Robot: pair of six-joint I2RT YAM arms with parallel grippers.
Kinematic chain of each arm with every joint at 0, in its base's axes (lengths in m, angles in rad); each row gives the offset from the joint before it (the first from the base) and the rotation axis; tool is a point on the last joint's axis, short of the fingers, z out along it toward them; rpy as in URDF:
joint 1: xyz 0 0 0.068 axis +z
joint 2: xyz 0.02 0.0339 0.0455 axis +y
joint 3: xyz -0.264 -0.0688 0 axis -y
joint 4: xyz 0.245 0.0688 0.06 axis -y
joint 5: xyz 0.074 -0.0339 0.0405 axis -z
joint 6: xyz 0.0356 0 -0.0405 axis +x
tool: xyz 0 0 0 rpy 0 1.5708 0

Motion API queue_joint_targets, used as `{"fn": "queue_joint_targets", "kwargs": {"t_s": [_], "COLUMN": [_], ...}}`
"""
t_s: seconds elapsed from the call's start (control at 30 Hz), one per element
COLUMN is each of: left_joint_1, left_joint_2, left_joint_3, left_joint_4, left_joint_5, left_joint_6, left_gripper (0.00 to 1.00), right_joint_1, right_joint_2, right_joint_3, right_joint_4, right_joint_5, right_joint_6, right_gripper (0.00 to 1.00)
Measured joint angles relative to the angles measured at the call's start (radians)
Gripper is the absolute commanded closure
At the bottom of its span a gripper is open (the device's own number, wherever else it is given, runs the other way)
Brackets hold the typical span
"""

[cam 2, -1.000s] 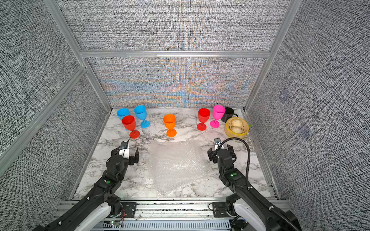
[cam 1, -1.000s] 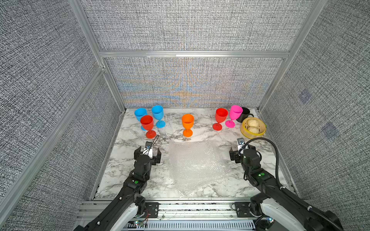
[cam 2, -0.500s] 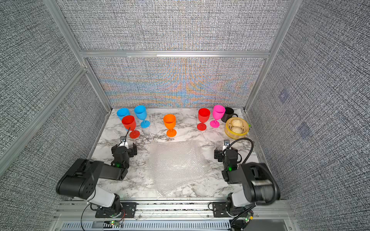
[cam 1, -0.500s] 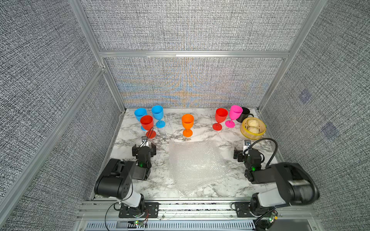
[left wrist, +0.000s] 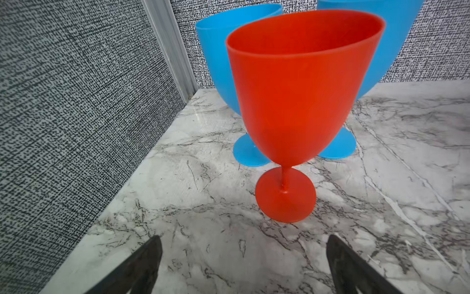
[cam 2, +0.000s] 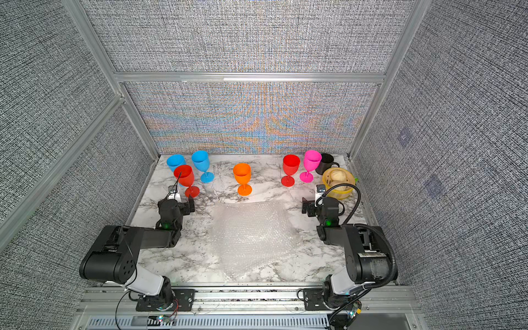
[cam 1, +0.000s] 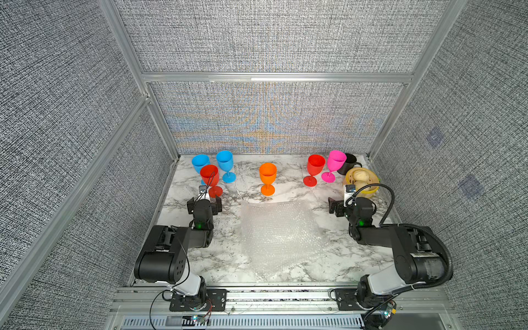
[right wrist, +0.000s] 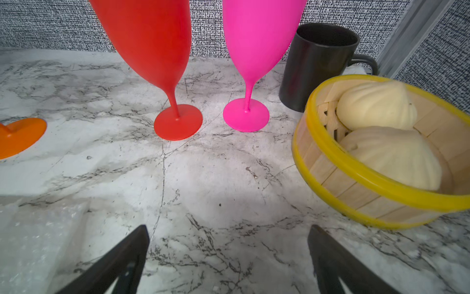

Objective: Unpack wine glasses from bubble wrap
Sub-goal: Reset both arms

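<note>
since both pairs of jaws stood spread wide and empty, a forward lurch of the left gripper [left wrist: 244, 245] could have toppled the red goblet [left wrist: 292, 89] just ahead into the blue goblets [left wrist: 216, 63] behind. the bubble wrap [cam 1: 278, 237] lay flat between it and the right gripper [right wrist: 227, 235], outside either gap; the wine glasses [cam 1: 267, 173] stood beyond.

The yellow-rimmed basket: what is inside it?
Inside the yellow-rimmed basket lie two pale buns, close together. They cover most of its floor, so anything beneath them cannot be seen.

marbled tabletop [cam 1: 217, 257], six upright wine glasses [cam 1: 267, 174] at back, flat bubble wrap [cam 1: 280, 234], black mug [right wrist: 315, 68], bun basket [right wrist: 330, 175]
</note>
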Motion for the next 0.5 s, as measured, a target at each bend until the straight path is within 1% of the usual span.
{"fn": "queue_joint_targets", "kwargs": {"t_s": [0.17,0.37,0.5], "left_joint_1": [-0.002,-0.032,-0.033], "left_joint_2": [0.0,0.002,0.003], "left_joint_3": [-0.004,-0.015,-0.015], "left_joint_4": [0.001,0.019,0.032], "left_joint_5": [0.01,-0.013,-0.02], "left_joint_6": [0.0,0.002,0.005], "left_gripper": [0.0,0.0,0.0], "right_joint_1": [0.025,0.023,0.025], "right_joint_2": [0.0,0.0,0.0], "right_joint_3": [-0.011,-0.011,-0.011], "right_joint_4": [0.001,0.0,0.001], "right_joint_5": [0.016,0.032,0.033], "right_joint_6": [-0.006,-0.008,-0.008], "right_gripper": [0.01,0.01,0.01]}}
